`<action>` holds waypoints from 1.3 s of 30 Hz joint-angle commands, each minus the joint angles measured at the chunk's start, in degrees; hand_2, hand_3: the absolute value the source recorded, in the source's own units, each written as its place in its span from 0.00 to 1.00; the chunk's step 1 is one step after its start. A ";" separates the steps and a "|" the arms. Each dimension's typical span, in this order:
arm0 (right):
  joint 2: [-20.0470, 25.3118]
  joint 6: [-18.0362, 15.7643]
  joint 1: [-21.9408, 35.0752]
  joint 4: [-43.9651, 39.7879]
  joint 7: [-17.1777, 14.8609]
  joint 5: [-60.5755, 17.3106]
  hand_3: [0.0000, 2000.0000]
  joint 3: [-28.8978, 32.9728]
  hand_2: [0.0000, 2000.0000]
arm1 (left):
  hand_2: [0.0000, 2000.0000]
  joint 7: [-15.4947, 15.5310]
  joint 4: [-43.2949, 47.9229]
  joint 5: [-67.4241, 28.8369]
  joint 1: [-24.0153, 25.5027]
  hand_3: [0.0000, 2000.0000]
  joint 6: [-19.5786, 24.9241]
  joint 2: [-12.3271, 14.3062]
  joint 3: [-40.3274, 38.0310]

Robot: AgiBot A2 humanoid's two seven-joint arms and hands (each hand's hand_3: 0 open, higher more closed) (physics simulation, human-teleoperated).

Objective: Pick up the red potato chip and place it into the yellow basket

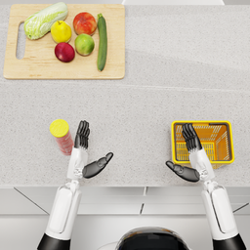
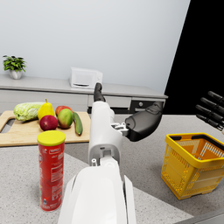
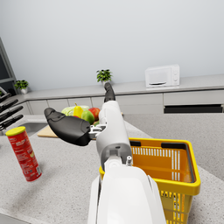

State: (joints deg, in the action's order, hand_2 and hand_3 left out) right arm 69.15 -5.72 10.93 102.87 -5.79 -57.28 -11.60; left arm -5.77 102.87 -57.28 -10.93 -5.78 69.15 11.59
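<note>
Hovering empty, fingers spread, the left hand (image 1: 84,146) sits just beside the can (image 1: 62,136); the right hand (image 1: 191,151), likewise spread, hangs over the basket's (image 1: 227,128) near edge. The can stands upright on the counter (image 1: 146,107), yellow lid up, label print unreadable. A board (image 1: 29,68) of produce lies beyond, well apart.

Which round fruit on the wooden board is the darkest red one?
The dark red apple at the near edge of the fruit group. The red-orange peach is lighter, the mango is green, and the pear is yellow.
</note>
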 commanded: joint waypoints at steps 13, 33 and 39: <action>0.33 1.62 0.32 0.40 1.64 0.00 0.00 -0.07 0.00 | 0.00 1.63 -1.37 0.00 -0.66 0.00 1.63 0.52 0.50; 3.64 5.71 2.18 2.92 5.78 -23.86 0.00 16.40 0.00 | 0.00 5.76 -19.57 -23.85 -7.53 0.00 5.77 2.83 -18.58; 4.15 5.71 1.72 3.68 5.78 -24.25 0.00 13.85 0.00 | 0.00 5.76 -36.74 -24.24 -11.93 0.00 5.78 3.73 -12.78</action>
State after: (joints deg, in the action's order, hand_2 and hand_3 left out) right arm 73.39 0.00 12.62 105.88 0.00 -81.54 3.23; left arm 0.00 73.30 -81.54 -19.85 0.00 72.82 -3.26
